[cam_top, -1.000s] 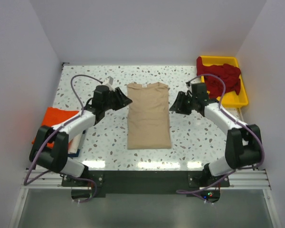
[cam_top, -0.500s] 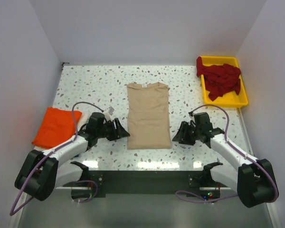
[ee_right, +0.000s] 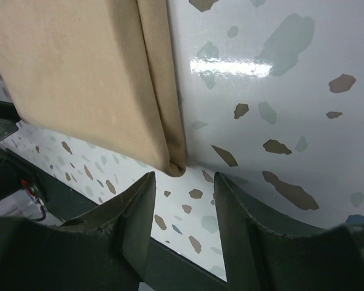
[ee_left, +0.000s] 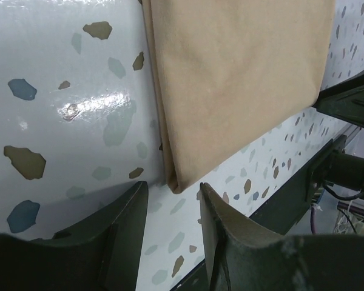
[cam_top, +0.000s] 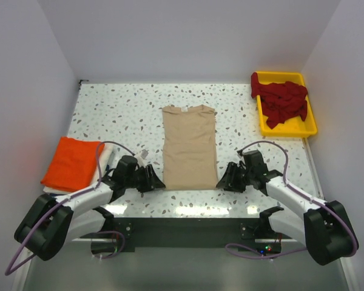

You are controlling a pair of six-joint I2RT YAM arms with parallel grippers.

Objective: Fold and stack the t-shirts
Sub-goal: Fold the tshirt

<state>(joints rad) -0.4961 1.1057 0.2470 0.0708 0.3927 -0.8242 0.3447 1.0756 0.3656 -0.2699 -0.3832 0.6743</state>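
The beige t-shirt [cam_top: 190, 147] lies flat in a long folded strip at the table's middle, collar at the far end. My left gripper [cam_top: 158, 182] is open at its near left corner [ee_left: 177, 182], which sits just in front of the fingertips. My right gripper [cam_top: 221, 182] is open at the near right corner [ee_right: 176, 165], also just ahead of the fingertips. Neither holds cloth. A folded orange t-shirt [cam_top: 73, 162] lies at the left edge on a white cloth. Dark red t-shirts [cam_top: 283, 100] are heaped in the yellow tray [cam_top: 308, 125].
The yellow tray stands at the back right corner. White walls close in the table on three sides. The table's near edge and black frame [cam_top: 188, 225] run just behind both grippers. A thin pale object [cam_top: 108, 161] lies beside the orange shirt.
Both arms have drawn back from beside the shirt's collar end to its near corners, and lowered close to the table. The shirt has not moved.
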